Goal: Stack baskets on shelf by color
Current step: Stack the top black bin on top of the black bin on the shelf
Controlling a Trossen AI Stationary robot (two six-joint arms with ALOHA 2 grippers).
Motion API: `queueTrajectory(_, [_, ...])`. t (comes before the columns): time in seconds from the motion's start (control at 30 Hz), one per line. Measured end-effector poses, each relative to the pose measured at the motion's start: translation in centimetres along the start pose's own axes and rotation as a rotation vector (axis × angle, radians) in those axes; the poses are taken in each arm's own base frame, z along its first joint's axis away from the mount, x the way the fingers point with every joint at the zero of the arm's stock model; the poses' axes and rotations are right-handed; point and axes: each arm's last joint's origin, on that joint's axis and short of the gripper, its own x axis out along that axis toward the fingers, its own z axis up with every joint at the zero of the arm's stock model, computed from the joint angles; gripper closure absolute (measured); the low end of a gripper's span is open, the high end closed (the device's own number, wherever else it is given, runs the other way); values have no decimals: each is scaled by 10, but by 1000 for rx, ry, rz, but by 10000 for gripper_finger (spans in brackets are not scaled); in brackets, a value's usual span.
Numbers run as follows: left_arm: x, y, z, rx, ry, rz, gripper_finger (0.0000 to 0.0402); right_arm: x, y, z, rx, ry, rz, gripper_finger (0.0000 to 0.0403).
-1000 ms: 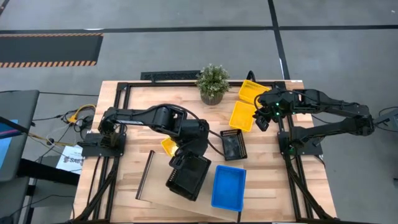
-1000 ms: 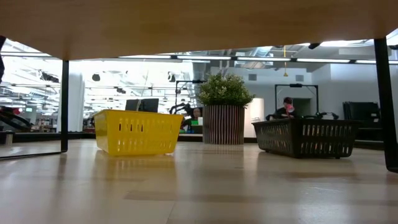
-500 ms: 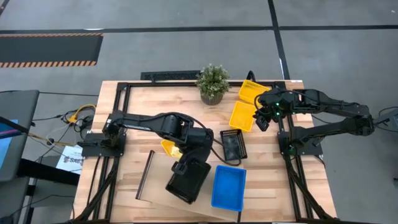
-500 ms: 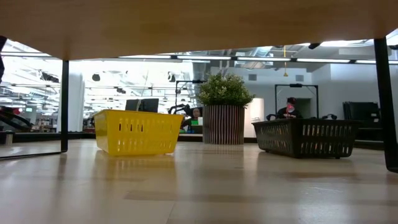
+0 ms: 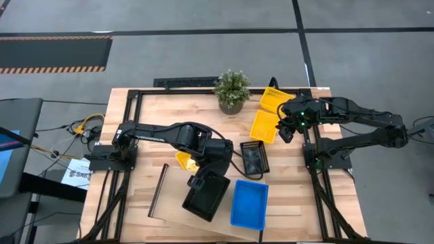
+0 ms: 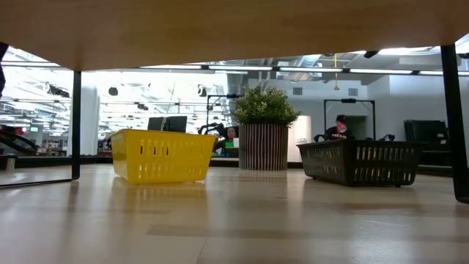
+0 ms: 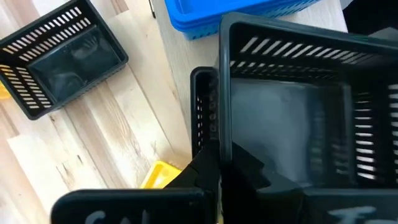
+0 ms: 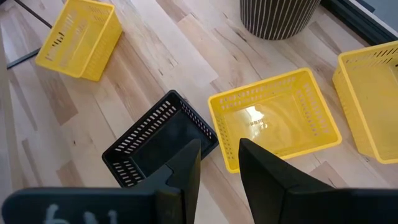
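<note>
Left gripper (image 5: 203, 181) over the near middle of the surface (image 5: 146, 139), fingers pinching the near wall of a black basket (image 5: 207, 195); left wrist view shows that wall clamped edge-on between the two dark fingers, basket (image 7: 298, 118) opening away from the wrist. Held basket skewed, long axis running diagonally from the fingers toward the front edge, over the shelf board (image 5: 203, 227), whose pale plank also appears as the band across the top of the low view. Blue basket (image 5: 249, 203) just beside it on the right, seemingly on the same board. Second black basket (image 5: 254, 158) loose on the surface behind the blue one, nearer the right arm's base than the left's. Small yellow basket (image 5: 183, 160) upright, mostly hidden under the left forearm. Right gripper (image 5: 287, 129) hovering at the far right, fingers spread with nothing between them; below it one yellow basket (image 5: 264, 126), another yellow basket (image 5: 280, 99) behind that, near the potted plant (image 5: 232, 91). Probable step: setting the held black basket down on the shelf left of the blue. Deciding relation: diagonal long axis versus the blue basket's squarer lie; likely needs a wrist turn before release to sit parallel and clear of the blue rim.
</note>
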Motion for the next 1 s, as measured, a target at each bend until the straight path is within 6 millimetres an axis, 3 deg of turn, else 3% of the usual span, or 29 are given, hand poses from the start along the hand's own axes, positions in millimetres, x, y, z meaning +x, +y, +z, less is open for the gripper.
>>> queueTrajectory(0.47, [0, 0, 0, 6, -1, -6, 321, 0, 0, 0, 0, -3, -5, 268])
queueTrajectory(0.6, [0, 0, 0, -11, 1, 4, 298, 5, -2, 3, 48, -26, -81, 265])
queueTrajectory(0.8, [-4, 8, -2, -117, -2, 13, 282, 52, -22, 12, 132, 98, -305, 270])
queueTrajectory(1.0, [-17, 10, -4, -167, -13, 12, 280, 110, -62, 6, 206, 362, -487, 286])
